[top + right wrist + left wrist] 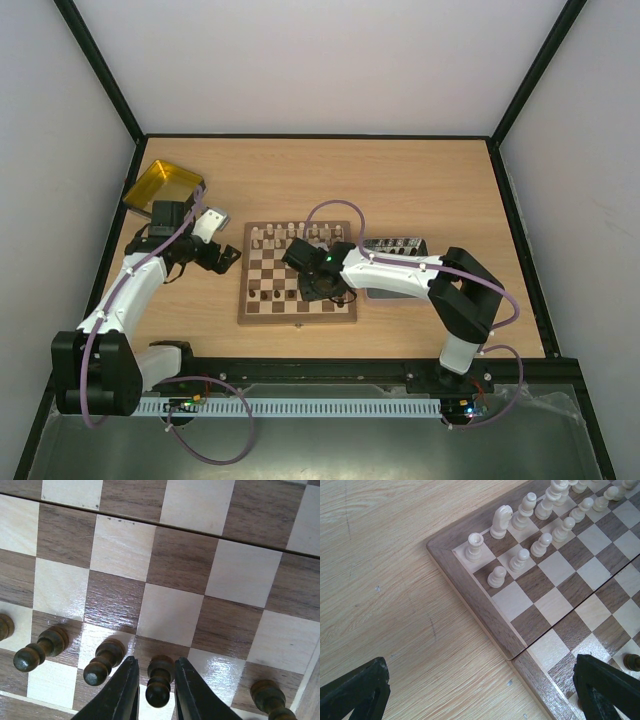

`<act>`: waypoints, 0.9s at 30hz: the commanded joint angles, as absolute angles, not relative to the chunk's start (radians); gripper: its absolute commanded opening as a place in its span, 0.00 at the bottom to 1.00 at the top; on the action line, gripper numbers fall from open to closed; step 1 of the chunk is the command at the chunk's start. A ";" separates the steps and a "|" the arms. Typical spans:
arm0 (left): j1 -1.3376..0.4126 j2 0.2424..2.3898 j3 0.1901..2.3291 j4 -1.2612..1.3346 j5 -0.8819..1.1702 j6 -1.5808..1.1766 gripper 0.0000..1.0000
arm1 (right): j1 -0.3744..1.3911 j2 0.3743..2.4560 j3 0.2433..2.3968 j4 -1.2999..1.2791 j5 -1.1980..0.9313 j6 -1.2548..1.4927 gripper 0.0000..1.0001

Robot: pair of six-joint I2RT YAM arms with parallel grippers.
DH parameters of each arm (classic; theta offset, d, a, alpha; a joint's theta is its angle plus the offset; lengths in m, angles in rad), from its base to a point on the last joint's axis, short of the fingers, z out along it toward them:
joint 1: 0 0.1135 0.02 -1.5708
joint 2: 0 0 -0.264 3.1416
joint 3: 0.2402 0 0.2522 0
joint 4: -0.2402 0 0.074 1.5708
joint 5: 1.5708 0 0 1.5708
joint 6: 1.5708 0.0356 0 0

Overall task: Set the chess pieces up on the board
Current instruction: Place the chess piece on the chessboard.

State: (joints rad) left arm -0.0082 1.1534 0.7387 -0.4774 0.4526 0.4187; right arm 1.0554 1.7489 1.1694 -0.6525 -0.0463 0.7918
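Observation:
The board (243, 300) lies mid-table with pale chess pieces (290, 235) along its far rows and dark ones (270, 293) along the near rows. In the right wrist view my right gripper (155, 661) straddles a dark pawn (161, 680) that stands on a near-row square, second from the board's right edge. Its fingers (122, 695) stand a sliver clear of the pawn, so it is open. My left gripper (482, 680) hangs wide open and holds nothing above the board's left border (465, 585), near the pale rook (474, 546) in the corner.
A yellow translucent tray (160, 185) sits at the far left of the table. A grey metallic tray (395, 245) lies just right of the board, partly under the right arm. More dark pawns (102, 662) stand on either side of the right gripper.

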 commanded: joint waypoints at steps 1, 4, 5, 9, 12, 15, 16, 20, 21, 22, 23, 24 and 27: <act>-0.014 1.154 0.726 -0.476 0.461 0.423 0.99 | 1.062 1.756 1.197 -0.663 -0.031 0.788 0.20; -0.014 1.154 0.725 -0.476 0.460 0.423 1.00 | 1.062 1.754 1.194 -0.659 -0.037 0.788 0.18; -0.014 1.154 0.726 -0.476 0.460 0.423 1.00 | 1.063 1.751 1.193 -0.658 -0.037 0.789 0.17; -0.014 1.153 0.727 -0.476 0.459 0.421 1.00 | 1.062 1.750 1.190 -0.658 -0.037 0.790 0.15; -0.014 1.154 0.727 -0.476 0.459 0.422 0.99 | 1.062 1.748 1.186 -0.655 -0.037 0.792 0.14; -0.014 1.153 0.726 -0.477 0.460 0.422 1.00 | 1.062 1.749 1.185 -0.656 -0.036 0.792 0.14; -0.014 1.152 0.727 -0.476 0.460 0.422 0.99 | 1.062 1.749 1.187 -0.655 -0.034 0.792 0.14; -0.014 1.151 0.726 -0.477 0.460 0.423 1.00 | 1.062 1.749 1.185 -0.656 -0.030 0.794 0.14; -0.014 1.151 0.726 -0.477 0.460 0.423 1.00 | 1.063 1.748 1.186 -0.657 -0.029 0.793 0.14; -0.014 1.151 0.727 -0.477 0.460 0.423 1.00 | 1.062 1.746 1.185 -0.657 -0.028 0.793 0.15; -0.014 1.152 0.726 -0.477 0.460 0.423 1.00 | 1.062 1.746 1.186 -0.658 -0.028 0.794 0.15; -0.014 1.152 0.727 -0.477 0.460 0.423 0.99 | 1.062 1.744 1.186 -0.658 -0.028 0.795 0.16; -0.014 1.153 0.726 -0.476 0.461 0.423 1.00 | 1.062 1.743 1.188 -0.659 -0.026 0.797 0.18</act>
State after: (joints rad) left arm -0.0082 1.1534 0.7387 -0.4774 0.4526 0.4187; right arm 1.0554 1.7489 1.1709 -0.6521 -0.0490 0.7906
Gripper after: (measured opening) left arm 0.996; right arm 0.173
